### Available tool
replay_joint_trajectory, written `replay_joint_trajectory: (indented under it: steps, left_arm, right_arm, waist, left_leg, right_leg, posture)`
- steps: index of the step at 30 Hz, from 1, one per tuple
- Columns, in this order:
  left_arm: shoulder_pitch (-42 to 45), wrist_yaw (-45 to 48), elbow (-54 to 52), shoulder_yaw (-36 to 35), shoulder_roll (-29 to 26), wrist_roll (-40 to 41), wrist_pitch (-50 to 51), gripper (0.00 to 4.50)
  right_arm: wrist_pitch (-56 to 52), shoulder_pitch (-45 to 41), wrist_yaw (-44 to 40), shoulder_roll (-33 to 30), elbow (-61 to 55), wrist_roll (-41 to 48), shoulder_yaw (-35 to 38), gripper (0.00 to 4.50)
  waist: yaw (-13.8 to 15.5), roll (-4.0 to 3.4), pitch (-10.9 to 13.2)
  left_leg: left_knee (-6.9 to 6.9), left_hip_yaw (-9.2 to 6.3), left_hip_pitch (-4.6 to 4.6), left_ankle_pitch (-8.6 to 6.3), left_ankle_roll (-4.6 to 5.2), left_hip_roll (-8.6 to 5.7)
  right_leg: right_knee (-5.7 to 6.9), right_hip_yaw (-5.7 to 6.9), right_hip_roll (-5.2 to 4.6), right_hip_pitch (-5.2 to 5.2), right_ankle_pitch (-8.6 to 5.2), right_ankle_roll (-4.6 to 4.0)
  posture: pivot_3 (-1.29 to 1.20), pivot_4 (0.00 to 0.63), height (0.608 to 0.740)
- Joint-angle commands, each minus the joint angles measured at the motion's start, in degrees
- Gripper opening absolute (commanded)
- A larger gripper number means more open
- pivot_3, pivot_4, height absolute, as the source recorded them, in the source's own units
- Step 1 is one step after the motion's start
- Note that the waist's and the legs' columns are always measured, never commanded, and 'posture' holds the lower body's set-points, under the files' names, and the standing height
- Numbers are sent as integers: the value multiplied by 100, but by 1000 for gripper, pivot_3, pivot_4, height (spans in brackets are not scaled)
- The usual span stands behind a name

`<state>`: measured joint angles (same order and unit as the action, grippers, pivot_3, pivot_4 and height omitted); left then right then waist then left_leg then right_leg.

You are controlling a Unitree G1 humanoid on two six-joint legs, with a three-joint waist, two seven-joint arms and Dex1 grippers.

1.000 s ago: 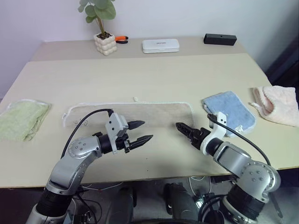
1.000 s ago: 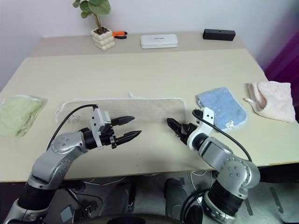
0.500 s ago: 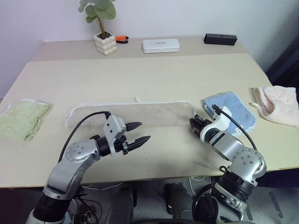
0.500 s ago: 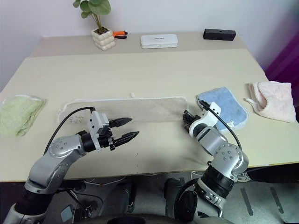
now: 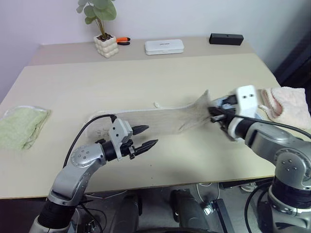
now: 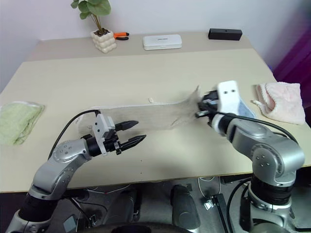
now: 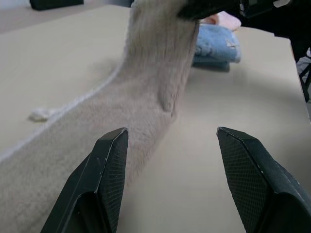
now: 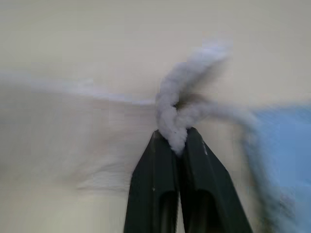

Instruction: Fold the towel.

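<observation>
- The right pincer (image 8: 173, 141) is clamped on the towel's (image 5: 160, 119) end, holding that end above the table (image 5: 146, 73).
- From the right pincer the towel slopes down toward the left pincer, the rest lying flat on the table.
- The left pincer (image 5: 146, 137) hovers with its fingers (image 7: 109, 165) spread and nothing between them, just beside the towel's near edge.
- A blue cloth (image 7: 216, 43) lies just behind the right pincer; a pink cloth (image 5: 286, 104) sits beyond it.
- A green cloth (image 5: 22, 127) lies well apart from the left pincer.

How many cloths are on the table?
4: the beige towel in the middle, a green cloth at the left edge, a pink cloth at the right, a blue cloth beside it, partly hidden.
</observation>
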<state>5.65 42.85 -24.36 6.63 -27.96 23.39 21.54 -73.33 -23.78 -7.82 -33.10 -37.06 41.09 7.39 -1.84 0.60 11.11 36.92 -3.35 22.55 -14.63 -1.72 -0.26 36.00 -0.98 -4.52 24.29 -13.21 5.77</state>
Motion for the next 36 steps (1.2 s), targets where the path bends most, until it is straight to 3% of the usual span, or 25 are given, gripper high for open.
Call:
replay_joint_trajectory:
  steps: [1,7,18,25,32,34,36]
  left_arm:
    - [32,-52,-136,43,58,-38,-83,2937]
    - [-120,-208,-267,22,84,-90,-62,2937]
    - [-344,-367,-397,-8,14,-111,-65,2937]
    - [-323,-392,-346,-183,-35,-52,-32,2937]
    - [-399,-490,-209,-681,-134,33,4,2937]
    - [-420,-487,-168,-787,-162,29,1,2937]
    - [-422,-468,-102,-862,-194,17,-18,2937]
  right_arm:
    - [634,-310,-511,-47,-6,-439,-1217,43]
    - [1193,-718,-721,464,788,-1214,-2477,43]
    - [1621,-784,-1124,799,1228,-1935,-2921,43]
    - [2017,-591,-1727,610,545,-1766,-2432,3376]
    - [1804,-310,-1931,675,309,-860,-930,3376]
    - [1875,-338,-1799,538,687,-1122,-828,2865]
    - [2277,-371,-1712,208,1275,-1843,-1198,2022]
  waist:
    - [-7,2,0]
    - [12,3,1]
    - [94,3,1]
    - [103,3,1]
    - [99,6,0]
    - [101,6,0]
    - [99,7,0]
  left_leg:
    - [1,0,0,0,0,0]
    - [4,-2,3,0,0,-1]
    - [5,-2,4,0,0,-2]
    - [5,-2,5,0,0,-2]
    - [6,-3,5,0,0,-2]
    - [4,-3,5,0,0,-1]
    - [5,0,5,0,-1,-2]
  right_leg:
    - [0,0,0,0,0,0]
    - [0,0,-1,1,1,1]
    - [-1,1,-4,2,1,0]
    - [-2,1,-4,2,1,0]
    - [-1,2,-3,2,1,1]
    - [-1,3,-3,2,1,1]
    - [-1,2,-3,2,1,0]
  posture:
    - [0,150,738]
    - [0,150,738]
    - [0,150,738]
    - [0,150,738]
    - [0,150,738]
    - [0,150,738]
    - [0,150,738]
